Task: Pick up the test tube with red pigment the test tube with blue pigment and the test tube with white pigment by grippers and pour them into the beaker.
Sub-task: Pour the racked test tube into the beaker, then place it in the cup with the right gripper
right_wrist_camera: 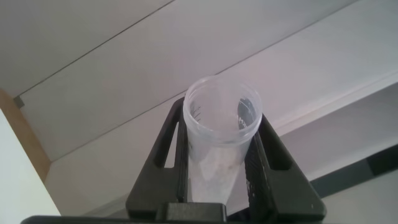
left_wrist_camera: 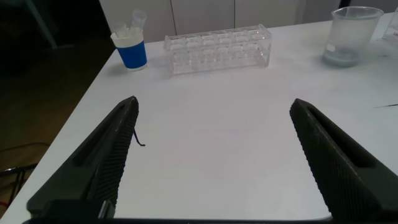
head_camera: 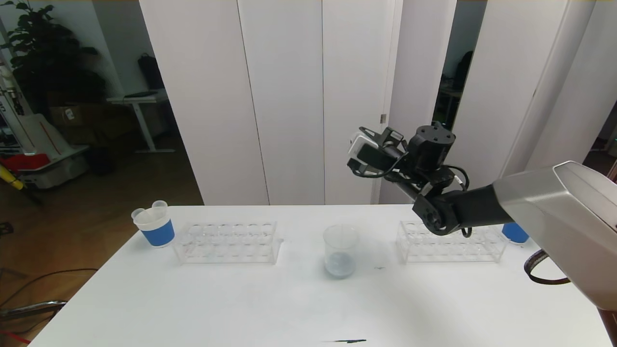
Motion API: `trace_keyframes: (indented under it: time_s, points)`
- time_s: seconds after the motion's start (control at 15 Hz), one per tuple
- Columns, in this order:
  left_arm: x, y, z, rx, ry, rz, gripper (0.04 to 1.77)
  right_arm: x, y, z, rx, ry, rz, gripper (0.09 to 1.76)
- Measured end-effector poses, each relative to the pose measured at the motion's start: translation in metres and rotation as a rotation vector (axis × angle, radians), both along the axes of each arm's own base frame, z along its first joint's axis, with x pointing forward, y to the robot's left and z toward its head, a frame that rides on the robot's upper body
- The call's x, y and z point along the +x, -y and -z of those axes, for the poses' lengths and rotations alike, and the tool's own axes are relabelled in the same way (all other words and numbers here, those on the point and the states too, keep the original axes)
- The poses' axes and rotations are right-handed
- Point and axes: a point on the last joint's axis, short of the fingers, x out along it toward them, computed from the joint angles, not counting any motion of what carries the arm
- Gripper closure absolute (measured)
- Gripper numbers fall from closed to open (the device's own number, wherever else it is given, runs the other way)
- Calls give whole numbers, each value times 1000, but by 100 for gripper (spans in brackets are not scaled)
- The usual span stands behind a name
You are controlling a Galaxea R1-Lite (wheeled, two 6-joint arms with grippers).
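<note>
My right gripper (right_wrist_camera: 221, 116) is shut on a small clear test tube (right_wrist_camera: 217, 155) with milky-white traces inside, the test tube with white pigment. Its open mouth faces the white wall panels. The right arm (head_camera: 434, 144) is raised high above the table, behind and to the right of the beaker (head_camera: 341, 250). The beaker stands mid-table with pale bluish liquid at its bottom and shows again in the left wrist view (left_wrist_camera: 351, 34). My left gripper (left_wrist_camera: 214, 102) hangs open and empty over the table's near left. The red and blue pigment tubes are out of view.
Two clear tube racks flank the beaker, one on the left (head_camera: 226, 241) (left_wrist_camera: 217, 48) and one on the right (head_camera: 450, 243). A blue-and-white paper cup (head_camera: 154, 224) (left_wrist_camera: 130, 46) holding empty tubes stands at the far left. Another blue cup (head_camera: 515, 233) sits behind the right arm.
</note>
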Motion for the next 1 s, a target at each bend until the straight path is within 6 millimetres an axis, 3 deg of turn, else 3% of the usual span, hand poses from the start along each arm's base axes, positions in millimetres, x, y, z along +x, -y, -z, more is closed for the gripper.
trace_keyframes:
  time_s: [0.27,0.67,1.0]
  points:
    - [0,0,0,0,0,0,7,-2,-1,-16,323,-122,145,126]
    - [0,0,0,0,0,0,7,-11,0,-23,716,-425,234,126]
    - [0,0,0,0,0,0,7,-26,8,-11,917,-612,332,126]
